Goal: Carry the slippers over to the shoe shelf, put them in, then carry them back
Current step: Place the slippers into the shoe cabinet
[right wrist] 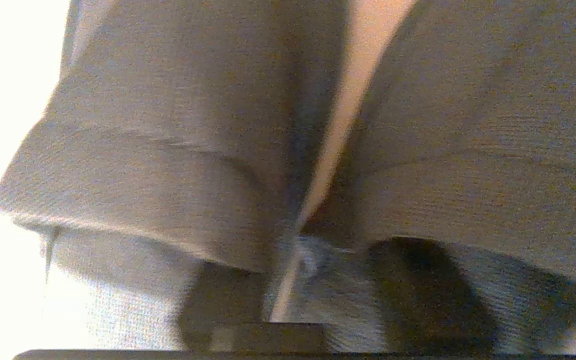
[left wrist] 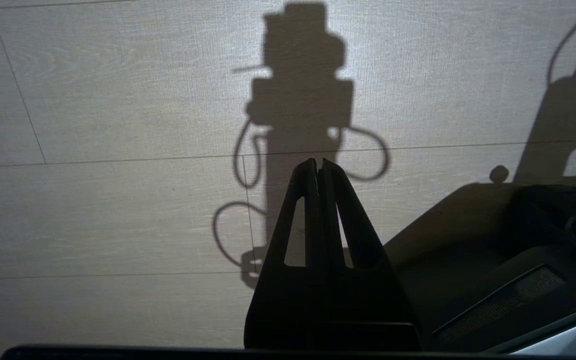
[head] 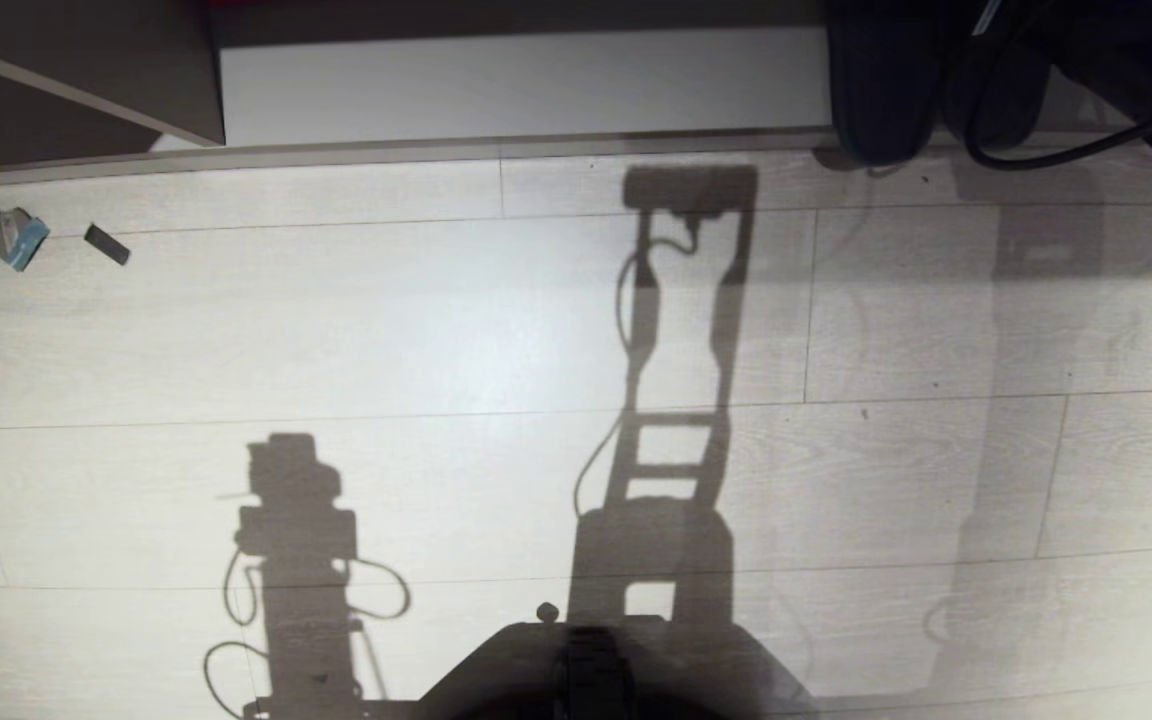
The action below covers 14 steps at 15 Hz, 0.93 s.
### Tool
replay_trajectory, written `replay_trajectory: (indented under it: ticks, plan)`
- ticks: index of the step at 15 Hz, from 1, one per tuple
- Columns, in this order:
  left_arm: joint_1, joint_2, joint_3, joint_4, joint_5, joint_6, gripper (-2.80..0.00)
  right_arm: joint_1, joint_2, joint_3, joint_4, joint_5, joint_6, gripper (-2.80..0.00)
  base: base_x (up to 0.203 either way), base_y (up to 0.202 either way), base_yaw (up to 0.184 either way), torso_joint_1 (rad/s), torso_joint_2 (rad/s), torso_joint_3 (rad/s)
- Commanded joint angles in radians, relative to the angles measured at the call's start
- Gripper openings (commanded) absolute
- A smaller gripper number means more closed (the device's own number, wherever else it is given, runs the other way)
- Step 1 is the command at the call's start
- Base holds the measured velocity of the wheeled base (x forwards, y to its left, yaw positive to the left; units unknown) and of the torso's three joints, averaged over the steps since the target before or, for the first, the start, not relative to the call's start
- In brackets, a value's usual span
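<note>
The 2 slippers (right wrist: 178, 150) were seen at the shelf (head: 526, 85) edge; return leg pending. Right gripper (head: 946, 90): grip couldn't be told. Left gripper (left wrist: 318, 167) closed, empty.

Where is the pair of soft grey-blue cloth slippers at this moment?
In the head view the pair of soft grey-blue cloth slippers is at the top right, toes over the front edge of the pale base board, under the dark right arm.

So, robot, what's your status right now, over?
Left gripper shut, idle above floor. Right gripper hard against the slippers, at shoe shelf front edge. Small scraps on floor far left, not in the way.
</note>
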Motion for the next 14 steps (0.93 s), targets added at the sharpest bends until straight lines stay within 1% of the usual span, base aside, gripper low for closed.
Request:
replay_trajectory:
  ticks: [1,6,9,14]
  plan:
    - [0.0,-0.001,0.0,0.0,0.0,-0.002,-2.8,-0.001,0.01,0.0,0.0,0.001,-0.001,0.0,0.0,0.0,0.0,0.0,0.0,0.0]
    - [0.0,-0.001,0.0,0.0,0.0,-0.002,-2.8,0.002,0.008,0.0,0.009,0.01,-0.002,0.0,0.0,0.0,0.0,0.0,0.0,0.0]
    - [0.0,-0.001,0.0,0.0,0.0,-0.003,-2.8,0.003,-0.014,0.005,0.05,0.008,-0.004,0.0,0.0,0.0,0.0,0.0,0.0,0.0]
    - [0.0,0.0,0.0,0.0,0.0,-0.003,-2.8,0.011,-0.089,0.073,0.078,0.006,-0.012,0.0,0.0,0.0,0.0,0.0,0.0,0.0]
